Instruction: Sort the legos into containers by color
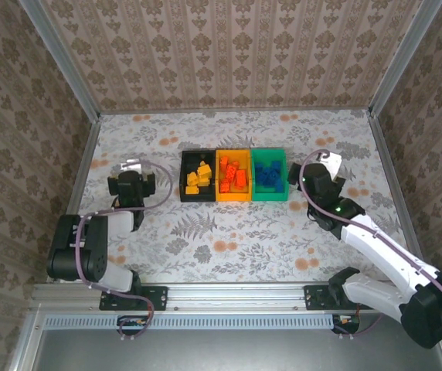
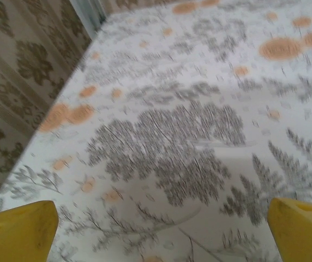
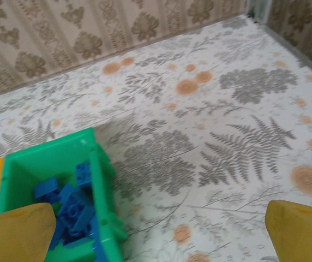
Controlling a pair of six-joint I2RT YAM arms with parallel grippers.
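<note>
Patterned paper walls close in a table covered with a fern-and-flower cloth. The left tool hangs low over bare cloth with its yellow fingertips spread wide and nothing between them. The right tool is equally wide and also empty. The green bin sits just ahead of its left finger, and the blue bricks are heaped inside.

Moving away from the right tool, toward the left one, the green bin joins the orange bin, which holds the red-orange bricks. Next is the black bin with the yellow bricks, and the left tool is near its far side.

I see no loose brick on the cloth, and each bin seems to hold one colour. By my judgement the sorting looks finished, with nothing left to pick.
</note>
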